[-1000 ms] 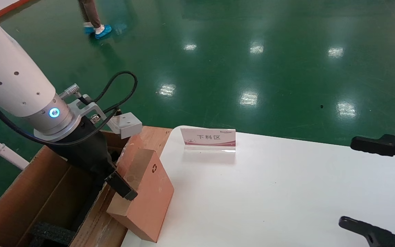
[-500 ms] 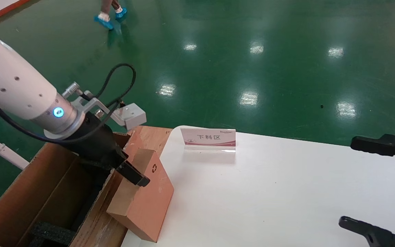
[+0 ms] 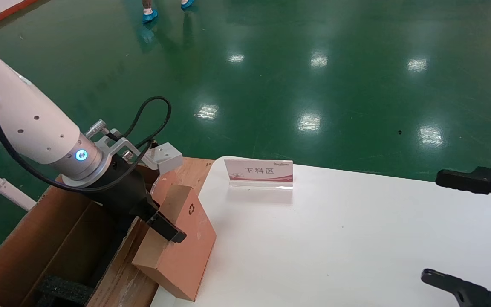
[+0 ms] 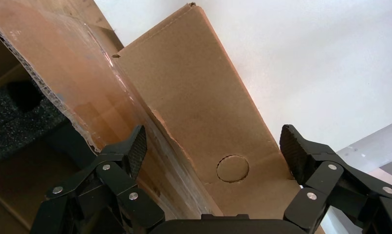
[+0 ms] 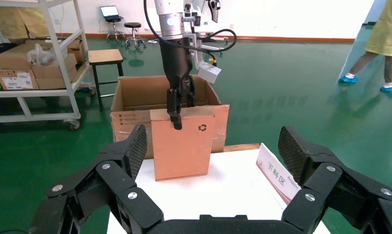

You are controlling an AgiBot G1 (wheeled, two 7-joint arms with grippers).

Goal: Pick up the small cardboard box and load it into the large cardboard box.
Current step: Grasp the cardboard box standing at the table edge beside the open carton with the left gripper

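The small cardboard box (image 3: pixel 186 243) stands on edge at the table's left edge and leans against a taped flap (image 4: pixel 77 83) of the large cardboard box (image 3: pixel 58 238). It also shows in the left wrist view (image 4: pixel 203 112) and the right wrist view (image 5: pixel 181 144). My left gripper (image 3: pixel 160 226) is open over the small box's top edge. One finger (image 4: pixel 293 151) is by its outer face, and the other finger (image 4: pixel 133 148) is on the carton side of the flap. My right gripper (image 3: pixel 432 225) is open and empty over the table's right side.
A pink and white sign (image 3: pixel 259 170) stands at the back of the white table (image 3: pixel 335 238). Black foam (image 3: pixel 62 292) lies inside the carton. The green floor lies beyond the table, where a person walks far off. A shelf and a stool (image 5: pixel 103 56) stand behind the carton.
My left gripper has shifted right and toward the small box's top edge, so its finger now lies over the box's upper face. The box has not moved. The right arm is still.
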